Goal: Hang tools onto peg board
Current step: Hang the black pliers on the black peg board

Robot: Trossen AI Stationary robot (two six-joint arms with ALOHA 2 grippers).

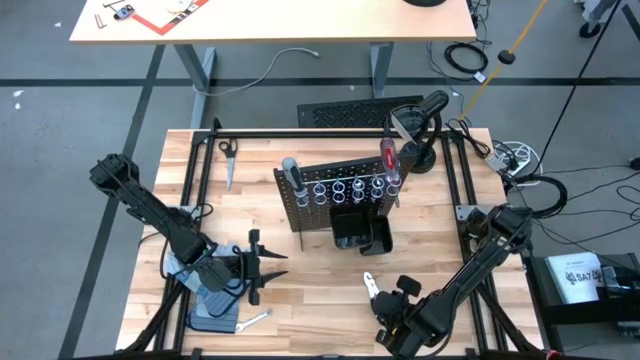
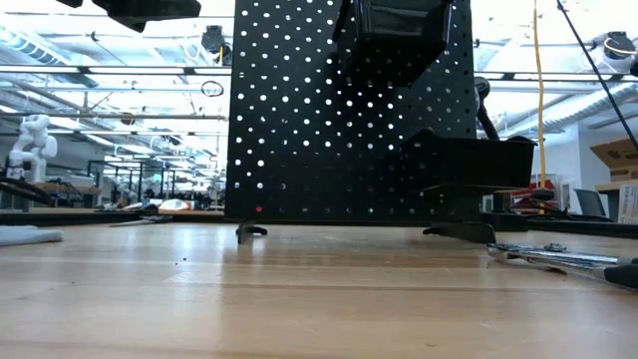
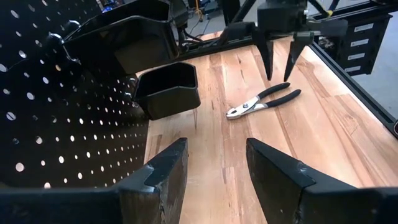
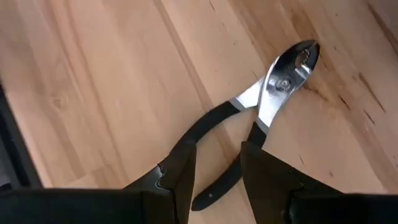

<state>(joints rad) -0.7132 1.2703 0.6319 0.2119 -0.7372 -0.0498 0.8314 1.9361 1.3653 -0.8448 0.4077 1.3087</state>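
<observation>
The black peg board (image 1: pixel 330 188) stands upright mid-table on its feet. A grey-handled screwdriver (image 1: pixel 290 170) and a red-handled one (image 1: pixel 388 160) stick up from its ring row, and its black bin (image 1: pixel 360 232) faces the near edge. Black-and-silver pliers (image 4: pixel 273 87) lie flat on the wood near the front, also visible in the high view (image 1: pixel 369 284). My right gripper (image 4: pixel 217 171) is open and points down just above the pliers' handles, as the left wrist view (image 3: pixel 278 78) shows. My left gripper (image 1: pixel 270 265) is open and empty, level, left of the bin and pointing toward it.
Blue-grey gloves (image 1: pixel 213 310) and a silver wrench (image 1: pixel 257 319) lie at the near left by my left arm. A scissor-like tool (image 1: pixel 228 158) lies at the far left. A black ribbed mat (image 1: pixel 350 112) lies beyond the far edge. Black frame rails (image 1: pixel 300 132) border the table.
</observation>
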